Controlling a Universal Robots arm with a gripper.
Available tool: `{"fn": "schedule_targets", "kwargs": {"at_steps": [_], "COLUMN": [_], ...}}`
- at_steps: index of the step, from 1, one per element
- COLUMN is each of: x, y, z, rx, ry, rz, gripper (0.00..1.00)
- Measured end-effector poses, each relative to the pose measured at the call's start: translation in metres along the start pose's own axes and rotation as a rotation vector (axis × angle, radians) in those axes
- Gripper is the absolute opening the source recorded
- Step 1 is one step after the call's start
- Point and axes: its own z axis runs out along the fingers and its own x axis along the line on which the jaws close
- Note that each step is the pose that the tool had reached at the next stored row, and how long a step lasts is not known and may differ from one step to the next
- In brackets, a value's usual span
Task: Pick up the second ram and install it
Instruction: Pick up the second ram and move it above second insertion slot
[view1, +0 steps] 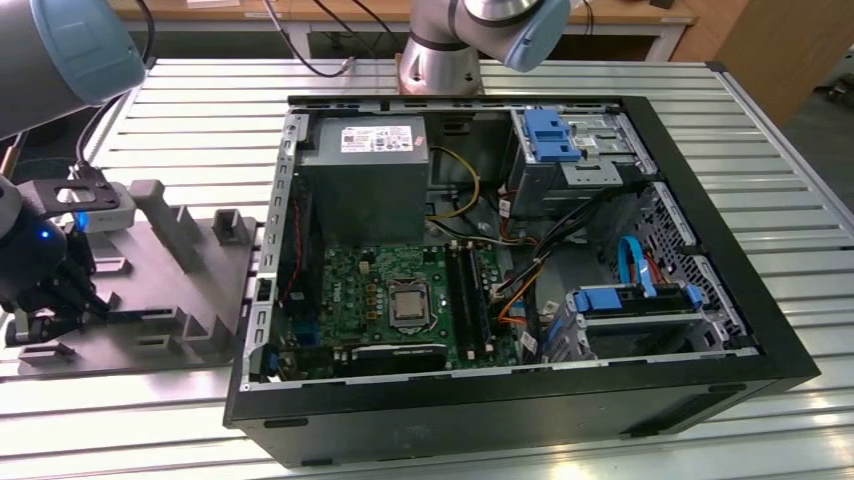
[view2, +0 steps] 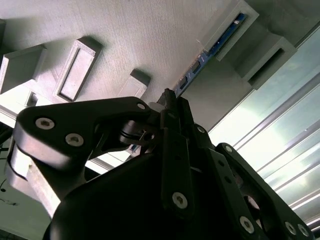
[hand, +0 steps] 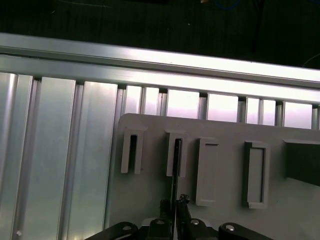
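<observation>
The second ram (view2: 215, 47) is a thin blue stick standing on edge in the slotted posts of a grey fixture plate (view2: 125, 35). In the first wrist view the ram (hand: 174, 167) shows edge-on, running through one slotted post of the plate (hand: 145, 195). My gripper (hand: 174, 204) straddles its near end, one black finger on each side, and looks shut on it. The second wrist view has the gripper (view2: 169, 102) at the stick's near end. In the exterior view the gripper (view1: 51, 308) hangs over the fixture plate (view1: 174, 270) at the exterior view's left, beside the open computer case (view1: 534, 400).
Inside the case lie the green motherboard (view1: 380, 290) with long black memory slots (view1: 467, 290), a grey power-supply box (view1: 363, 170), drive bays with blue parts (view1: 550, 135) and loose cables. Everything rests on a ribbed aluminium table (view1: 761, 130). Another arm's base (view1: 441, 55) stands behind the case.
</observation>
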Motion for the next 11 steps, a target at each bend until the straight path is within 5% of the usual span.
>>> {"fn": "schedule_targets", "kwargs": {"at_steps": [11], "x": [0.0], "y": [0.0], "z": [0.0001], "rx": [0.0], "ry": [0.0], "rz": [0.0], "gripper": [0.12]}}
